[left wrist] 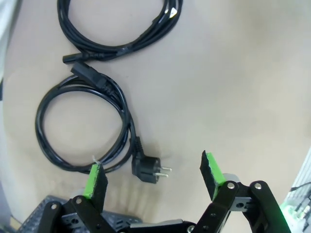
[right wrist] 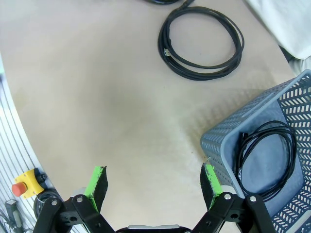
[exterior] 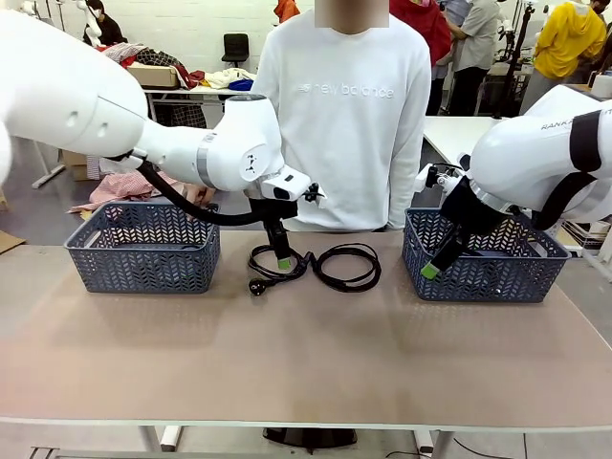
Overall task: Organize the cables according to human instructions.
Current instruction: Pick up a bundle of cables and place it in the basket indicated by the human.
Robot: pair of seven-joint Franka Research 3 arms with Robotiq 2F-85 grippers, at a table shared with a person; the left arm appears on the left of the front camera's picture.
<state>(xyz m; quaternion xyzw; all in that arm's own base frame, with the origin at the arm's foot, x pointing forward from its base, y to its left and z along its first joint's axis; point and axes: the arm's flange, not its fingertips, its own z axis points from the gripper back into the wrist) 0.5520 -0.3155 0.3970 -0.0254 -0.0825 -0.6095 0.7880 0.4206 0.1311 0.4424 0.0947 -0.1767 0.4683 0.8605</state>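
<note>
Two coiled black cables lie on the table's far middle in front of the person. The left cable (exterior: pixel 256 260) ends in a chunky plug (exterior: pixel 256 285); the other cable (exterior: pixel 330 282) lies just to its right. My left gripper (exterior: pixel 282 256) hangs open right above the left coil. The left wrist view shows that coil (left wrist: pixel 125 114) and its plug (left wrist: pixel 146 169) just ahead of the open left gripper (left wrist: pixel 153 177), with the second coil (left wrist: pixel 124 47) beyond. My right gripper (exterior: pixel 432 270) is open at the right basket's near left corner. Another cable (right wrist: pixel 242 154) lies inside that basket (right wrist: pixel 228 131), beside the open right gripper (right wrist: pixel 153 182).
A grey lattice basket (exterior: pixel 143 258) stands at the far left and a matching one (exterior: pixel 478 277) at the far right. A person in a white sweatshirt (exterior: pixel 349 115) stands behind the table's middle. A red emergency button (right wrist: pixel 20 187) sits off the table's edge. The near half of the table is bare.
</note>
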